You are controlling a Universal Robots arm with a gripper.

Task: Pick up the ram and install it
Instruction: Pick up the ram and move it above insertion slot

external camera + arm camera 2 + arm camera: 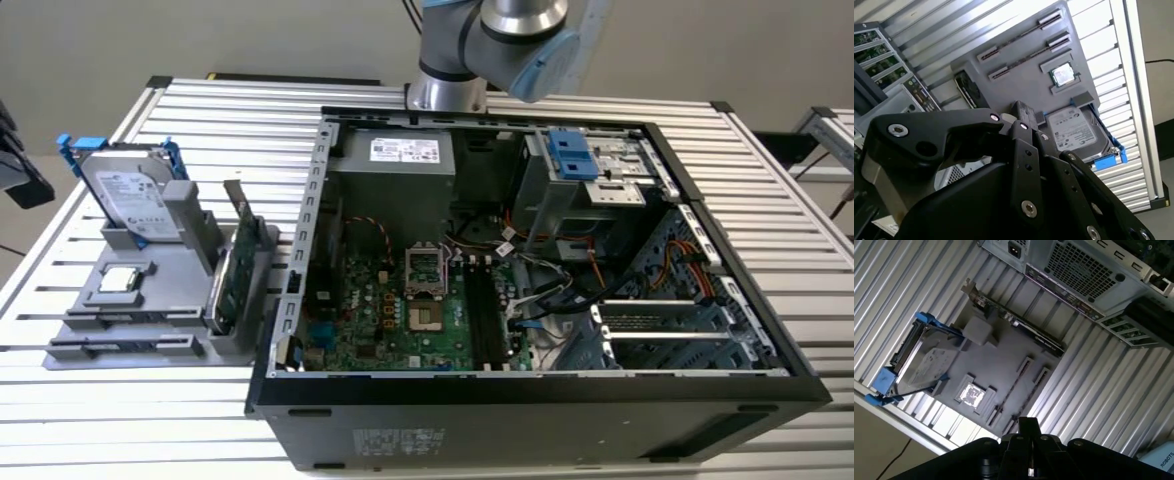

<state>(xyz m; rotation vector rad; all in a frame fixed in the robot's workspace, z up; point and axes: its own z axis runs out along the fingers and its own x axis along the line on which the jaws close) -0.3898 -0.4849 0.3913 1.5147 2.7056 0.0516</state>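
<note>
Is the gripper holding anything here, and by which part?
Nothing visibly held: the gripper hangs above the tray, where the ram lies in its slot.

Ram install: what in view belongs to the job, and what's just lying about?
Job:
ram, in the gray tray
motherboard memory slots

Lying about:
hard drive in blue frame
expansion card
processor chip

The arm (514, 35) comes into the exterior view at twelve o'clock: a silver joint with a pale blue cap, and below it a dark-banded cylindrical link (447, 75) pointing toward six o'clock. The gripper (1021, 114) (1026, 426) appears in both wrist views, black and angular, its linkage plates studded with bright screws.
</note>
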